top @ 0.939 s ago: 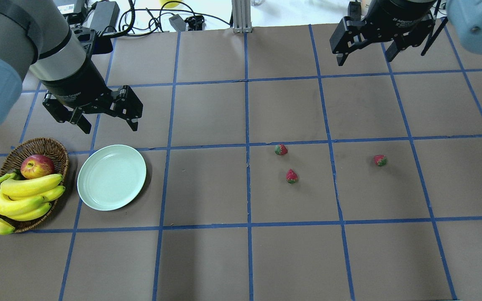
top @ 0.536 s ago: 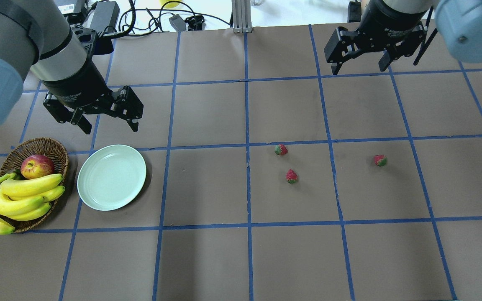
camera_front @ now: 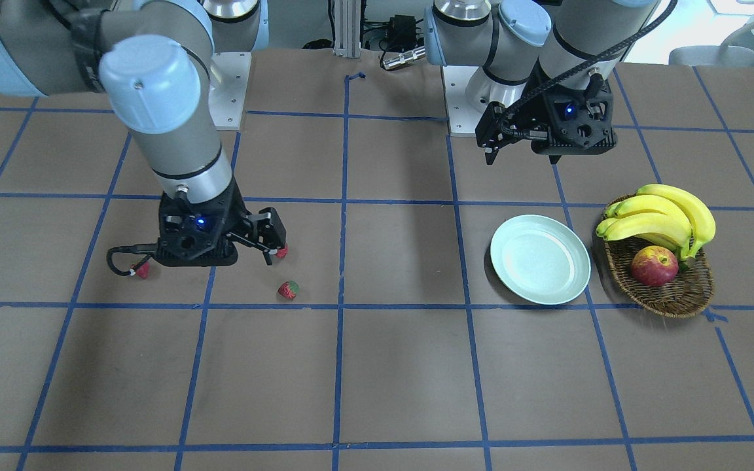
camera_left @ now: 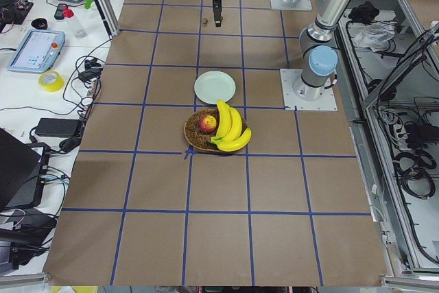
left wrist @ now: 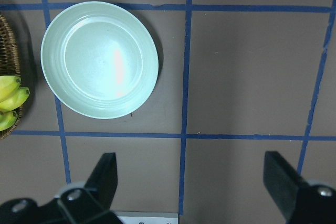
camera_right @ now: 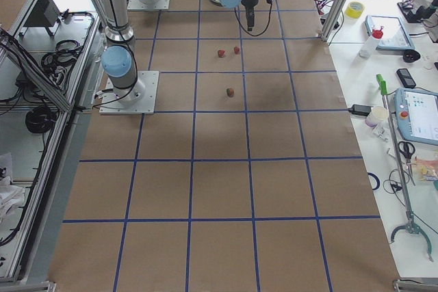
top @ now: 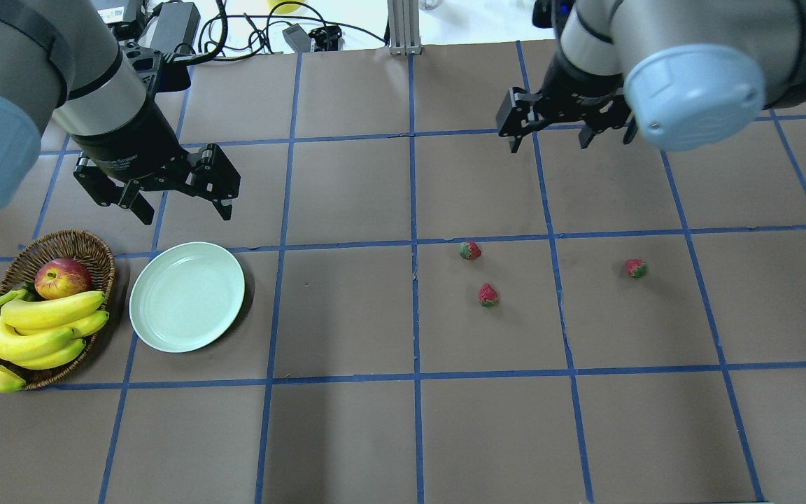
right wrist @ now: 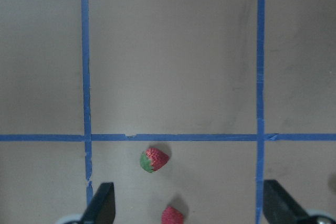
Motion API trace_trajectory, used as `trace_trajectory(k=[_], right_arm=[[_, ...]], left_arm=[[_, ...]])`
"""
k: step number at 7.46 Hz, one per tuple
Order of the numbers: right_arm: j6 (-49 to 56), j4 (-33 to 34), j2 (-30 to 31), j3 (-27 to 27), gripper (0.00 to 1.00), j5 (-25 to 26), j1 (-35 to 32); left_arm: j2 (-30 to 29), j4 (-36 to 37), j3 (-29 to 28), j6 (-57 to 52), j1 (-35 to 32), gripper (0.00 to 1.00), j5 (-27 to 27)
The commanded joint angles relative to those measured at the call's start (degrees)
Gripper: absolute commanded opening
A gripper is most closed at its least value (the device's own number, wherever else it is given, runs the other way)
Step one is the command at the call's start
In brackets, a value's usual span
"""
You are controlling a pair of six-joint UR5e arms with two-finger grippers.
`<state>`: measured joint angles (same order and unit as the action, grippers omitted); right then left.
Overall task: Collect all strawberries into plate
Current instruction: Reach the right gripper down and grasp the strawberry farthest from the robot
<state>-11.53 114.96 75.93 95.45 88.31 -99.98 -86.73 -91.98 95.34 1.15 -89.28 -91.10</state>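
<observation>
L end effector (top: 185, 210) & R end effector (top: 550, 140) apart; overhead shows 3 strawberries (top: 488, 295) clear, front part-hides 2.

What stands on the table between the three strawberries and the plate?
Nothing visible does. Only bare table lies between the strawberries and the plate; the basket sits on the plate's other side.

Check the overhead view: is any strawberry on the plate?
No, the plate is bare, and all three strawberries lie apart from it on the table.
</observation>
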Motion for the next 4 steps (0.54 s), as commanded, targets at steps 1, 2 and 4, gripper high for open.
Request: trace_trajectory(k=[1,2,4], right_arm=[[-12.69,10.4,-6.12,4.63,1.0,3.69,-5.22],[-14.99,15.5,-8.67,6.92,1.0,3.8,-5.4],[-15.54,20.19,-12.72,9.75,1.0,3.8,-5.4]], left_arm=[[-0.1,0.14,0.02,-0.01,-0.01,1.0,0.04],[-0.19,0.23,0.02,-0.01,-0.01,1.0,0.04],[-0.1,-0.04,0.02,-0.01,-0.01,1.0,0.04]])
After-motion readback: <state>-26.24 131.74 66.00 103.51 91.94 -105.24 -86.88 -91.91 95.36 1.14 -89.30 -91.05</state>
